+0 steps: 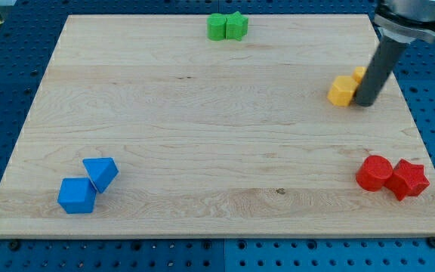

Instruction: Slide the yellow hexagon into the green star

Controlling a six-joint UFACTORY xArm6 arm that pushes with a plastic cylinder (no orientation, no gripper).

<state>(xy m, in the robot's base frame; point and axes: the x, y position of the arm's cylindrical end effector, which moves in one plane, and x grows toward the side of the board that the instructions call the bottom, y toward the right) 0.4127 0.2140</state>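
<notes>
Filling most of the view, the wooden board [202,128] lies on a blue pegboard table [6,68]. With no claw to open or close, the arm ends in a dark rod, and my tip [366,103] rests at the far right, touching the right side of a yellow block [343,91]; a second yellow block [361,73] peeks out behind the rod. The front one is the hexagon. Two green blocks [226,26] touch at the far edge, well apart from the yellow ones. Two red blocks [391,176] sit near right, two blue blocks [87,184] near left.
</notes>
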